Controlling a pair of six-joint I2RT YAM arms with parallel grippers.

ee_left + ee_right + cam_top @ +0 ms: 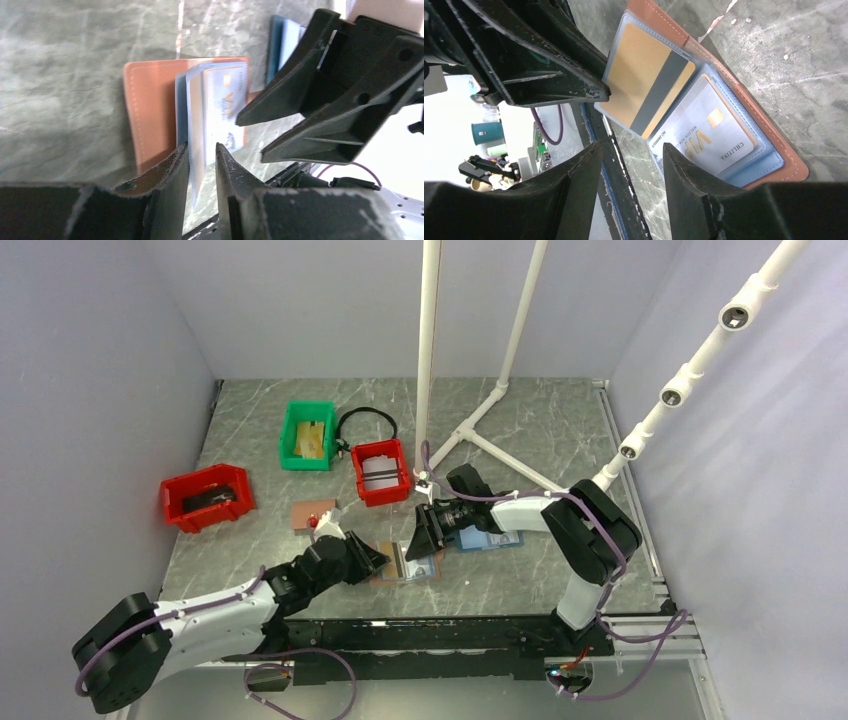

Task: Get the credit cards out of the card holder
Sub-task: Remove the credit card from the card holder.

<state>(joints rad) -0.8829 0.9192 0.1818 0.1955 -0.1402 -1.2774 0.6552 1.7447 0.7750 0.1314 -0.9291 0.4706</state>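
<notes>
The brown card holder (381, 579) lies open on the table near the front edge, light blue inside (769, 162). A pale VIP credit card (711, 127) sits in its lower pocket and also shows in the left wrist view (225, 107). A clear sleeve holding a gold card with a black stripe (644, 85) stands lifted. My left gripper (201, 150) (380, 558) has this sleeve between its narrowly parted jaws, with a gap showing on one side. My right gripper (631, 147) (412, 540) is open and empty just off the holder's near edge.
An all-blue holder (492, 538) lies right of the brown one, under my right arm. Two red bins (207, 496) (381, 471), a green bin (307, 435), a flat brown piece (312, 513) and a black cable loop (367, 420) lie behind. White pipes (428, 360) rise at the back.
</notes>
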